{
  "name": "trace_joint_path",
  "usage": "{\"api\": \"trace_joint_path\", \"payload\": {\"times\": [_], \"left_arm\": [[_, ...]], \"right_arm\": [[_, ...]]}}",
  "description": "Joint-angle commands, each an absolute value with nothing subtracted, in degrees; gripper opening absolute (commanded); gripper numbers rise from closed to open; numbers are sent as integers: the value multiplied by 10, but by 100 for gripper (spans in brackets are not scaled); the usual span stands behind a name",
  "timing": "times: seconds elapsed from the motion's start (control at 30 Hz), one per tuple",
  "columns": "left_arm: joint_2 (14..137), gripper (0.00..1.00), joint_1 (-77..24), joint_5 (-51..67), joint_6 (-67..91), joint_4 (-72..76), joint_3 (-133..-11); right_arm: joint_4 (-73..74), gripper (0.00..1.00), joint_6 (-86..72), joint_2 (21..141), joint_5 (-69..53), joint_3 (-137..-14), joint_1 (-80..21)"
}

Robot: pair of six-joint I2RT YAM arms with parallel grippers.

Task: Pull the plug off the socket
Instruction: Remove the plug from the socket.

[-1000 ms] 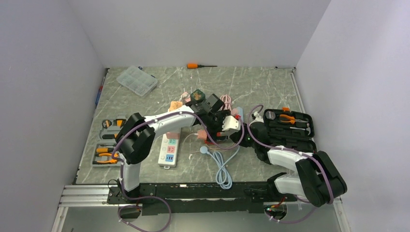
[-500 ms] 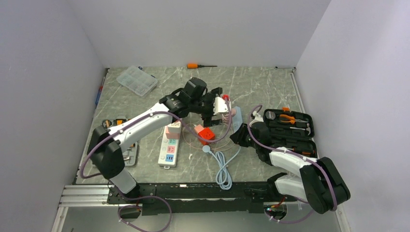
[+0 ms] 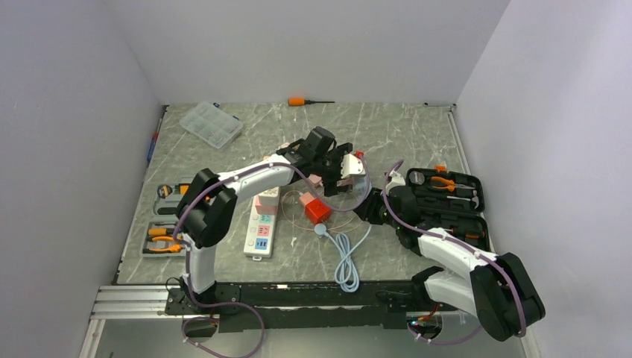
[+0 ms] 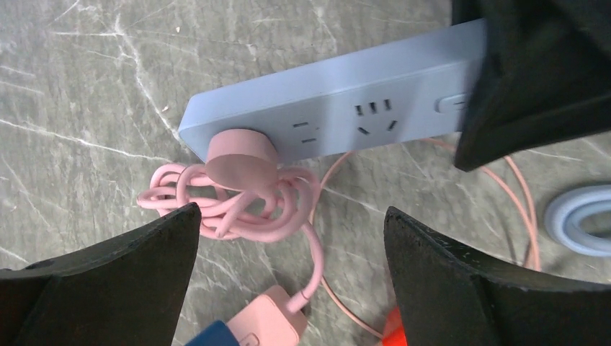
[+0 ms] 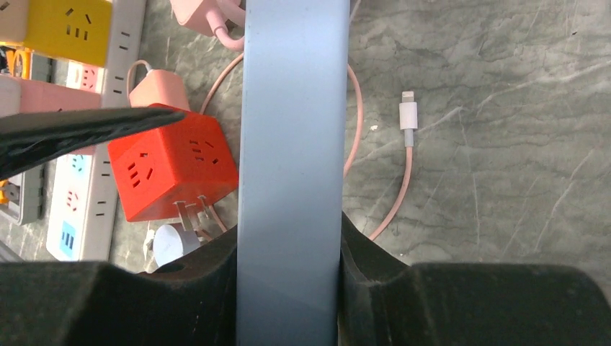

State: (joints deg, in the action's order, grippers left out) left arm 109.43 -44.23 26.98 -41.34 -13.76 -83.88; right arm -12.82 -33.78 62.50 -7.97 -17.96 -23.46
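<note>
The white power strip (image 3: 261,224) with pastel panels lies flat left of centre; its edge also shows in the right wrist view (image 5: 86,180). My right gripper (image 5: 288,245) is shut on a light blue power strip (image 5: 288,108) and grips it across its width. In the left wrist view that blue strip (image 4: 346,108) has a round pink plug (image 4: 241,155) seated at its end, with a pink cable bundle (image 4: 238,198) below it. My left gripper (image 4: 288,216) is open, with its jaws wide apart above the bundle and plug. In the top view the left gripper (image 3: 349,170) hovers just beyond the right gripper (image 3: 370,211).
A red cube socket (image 3: 317,210) and a coiled light blue cord (image 3: 343,257) lie at centre. A pink adapter (image 4: 263,321) is near the bundle. An open black tool case (image 3: 447,194) is on the right. Plier trays (image 3: 164,216), a clear organiser box (image 3: 212,123) and an orange screwdriver (image 3: 305,101) are also present.
My left arm swung away toward the back, then came nearer and to the right over the blue strip's end. My right gripper has kept its hold on the blue strip, barely moving.
</note>
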Motion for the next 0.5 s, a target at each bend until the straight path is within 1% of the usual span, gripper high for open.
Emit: {"api": "trace_joint_path", "payload": {"times": [0.0, 0.1, 0.3, 0.47], "left_arm": [[1128, 99, -429, 299, -420, -123, -887], [1145, 99, -428, 314, -470, -157, -901], [1174, 100, -400, 320, -459, -146, -930], [1194, 99, -398, 395, -461, -196, -965]], "right_arm": [[-199, 0, -323, 586, -89, -223, -236], [-213, 0, -325, 579, -95, -219, -236], [-247, 0, -319, 565, -109, -202, -237], [-275, 0, -319, 569, -122, -195, -237]]}}
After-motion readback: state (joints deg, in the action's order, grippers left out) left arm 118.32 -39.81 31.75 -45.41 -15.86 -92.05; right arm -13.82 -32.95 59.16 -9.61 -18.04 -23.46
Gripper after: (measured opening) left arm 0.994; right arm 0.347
